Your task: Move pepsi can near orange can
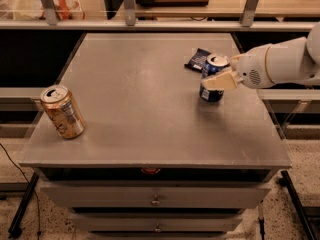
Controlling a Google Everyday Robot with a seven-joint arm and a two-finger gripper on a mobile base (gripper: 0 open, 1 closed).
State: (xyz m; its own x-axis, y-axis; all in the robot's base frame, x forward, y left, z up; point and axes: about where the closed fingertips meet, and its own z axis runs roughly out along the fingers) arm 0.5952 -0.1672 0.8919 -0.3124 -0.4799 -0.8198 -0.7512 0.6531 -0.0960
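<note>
The dark blue pepsi can (pixel 212 70) stands upright at the right side of the grey table (pixel 140 99). My gripper (pixel 223 72) reaches in from the right and is shut on the can. One cream finger (pixel 220 81) crosses the can's front, and the other is behind the can's rim. The orange can (pixel 62 112) stands upright near the table's left front edge, far from the gripper.
A flat dark snack packet (pixel 198 59) lies just behind the pepsi can. A shelf rail with metal posts (pixel 129 6) runs along the back of the table. Drawers (pixel 155 199) sit under the table's front edge.
</note>
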